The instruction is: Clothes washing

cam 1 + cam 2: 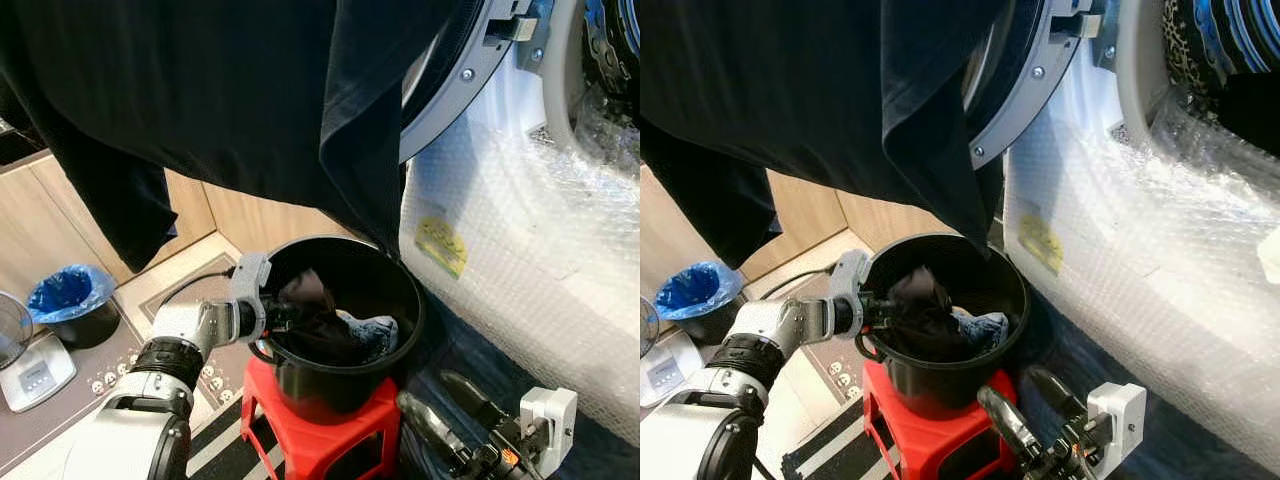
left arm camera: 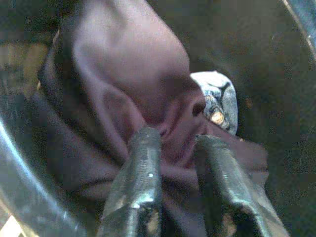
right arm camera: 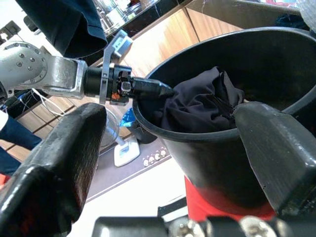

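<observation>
A black bucket (image 1: 330,385) stands on a red stool (image 1: 320,440) in front of the washing machine (image 1: 520,230). Inside it lie a dark purple-black garment (image 1: 310,300) and a piece of denim (image 1: 378,335). My left gripper (image 1: 280,315) reaches over the bucket's rim and is shut on the dark garment (image 2: 128,74), with cloth bunched between its fingers (image 2: 140,187). My right gripper (image 1: 428,390) hangs low beside the bucket (image 3: 207,163), open and holding nothing. A large dark garment (image 1: 200,100) hangs across the top of the view.
The washer's round door (image 1: 450,100) stands open above the bucket, and the machine's front is covered in bubble wrap. A blue-lined bin (image 1: 65,295) and a white fan (image 1: 30,370) sit on the floor at the left, by wooden cabinets.
</observation>
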Robot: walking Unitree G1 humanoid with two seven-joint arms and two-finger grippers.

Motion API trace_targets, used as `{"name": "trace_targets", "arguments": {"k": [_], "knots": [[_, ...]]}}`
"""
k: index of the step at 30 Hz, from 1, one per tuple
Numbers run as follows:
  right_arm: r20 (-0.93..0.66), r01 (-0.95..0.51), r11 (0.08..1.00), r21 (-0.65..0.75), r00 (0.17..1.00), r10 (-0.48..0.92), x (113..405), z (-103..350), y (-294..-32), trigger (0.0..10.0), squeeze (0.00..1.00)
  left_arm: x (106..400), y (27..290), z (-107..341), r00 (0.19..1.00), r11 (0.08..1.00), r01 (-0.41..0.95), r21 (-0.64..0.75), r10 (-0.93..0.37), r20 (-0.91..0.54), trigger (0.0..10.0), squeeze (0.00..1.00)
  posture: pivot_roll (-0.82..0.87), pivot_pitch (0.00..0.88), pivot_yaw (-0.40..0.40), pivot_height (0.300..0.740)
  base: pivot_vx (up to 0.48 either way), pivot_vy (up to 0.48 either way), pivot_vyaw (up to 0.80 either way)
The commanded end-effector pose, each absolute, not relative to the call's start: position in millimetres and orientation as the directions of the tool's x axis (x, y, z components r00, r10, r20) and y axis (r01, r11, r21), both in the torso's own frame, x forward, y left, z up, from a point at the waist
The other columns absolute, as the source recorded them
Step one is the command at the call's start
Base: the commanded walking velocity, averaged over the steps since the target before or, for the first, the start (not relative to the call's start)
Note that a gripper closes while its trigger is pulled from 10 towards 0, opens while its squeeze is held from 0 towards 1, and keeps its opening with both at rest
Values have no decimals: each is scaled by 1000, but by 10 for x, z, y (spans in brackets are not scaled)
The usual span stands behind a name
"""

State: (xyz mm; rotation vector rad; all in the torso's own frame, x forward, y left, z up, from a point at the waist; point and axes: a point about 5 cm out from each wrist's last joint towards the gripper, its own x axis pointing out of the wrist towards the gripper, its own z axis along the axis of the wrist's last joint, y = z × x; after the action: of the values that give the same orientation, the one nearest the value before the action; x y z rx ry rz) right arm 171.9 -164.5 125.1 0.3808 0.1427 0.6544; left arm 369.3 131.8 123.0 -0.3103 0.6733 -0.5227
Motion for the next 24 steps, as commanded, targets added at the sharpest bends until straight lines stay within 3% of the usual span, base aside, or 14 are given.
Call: {"name": "trace_targets", "arguments": {"k": [1, 11, 19, 24], "knots": [[-17, -563, 728, 392, 786, 618, 1701, 1228, -1637, 10000, 0, 3659, 1325, 1177, 632, 821, 343, -456, -561, -535, 10000, 1000, -170, 124, 43, 740, 0, 0, 0], [-26, -555, 735, 390, 791, 611, 1668, 1236, -1661, 10000, 0, 3650, 1323, 1121, 600, 827, 325, -460, -556, -576, 10000, 1000, -180, 144, 37, 740, 0, 0, 0], [-32, -553, 740, 384, 793, 609, 1654, 1254, -1686, 10000, 0, 3680, 1457, 1103, 620, 853, 319, -414, -518, -589, 10000, 1000, -190, 157, 31, 740, 0, 0, 0], [-39, -549, 743, 383, 794, 607, 1631, 1259, -1697, 10000, 0, 3657, 1428, 1071, 582, 835, 364, -412, -549, -599, 10000, 1000, -195, 170, 29, 740, 0, 0, 0]]}}
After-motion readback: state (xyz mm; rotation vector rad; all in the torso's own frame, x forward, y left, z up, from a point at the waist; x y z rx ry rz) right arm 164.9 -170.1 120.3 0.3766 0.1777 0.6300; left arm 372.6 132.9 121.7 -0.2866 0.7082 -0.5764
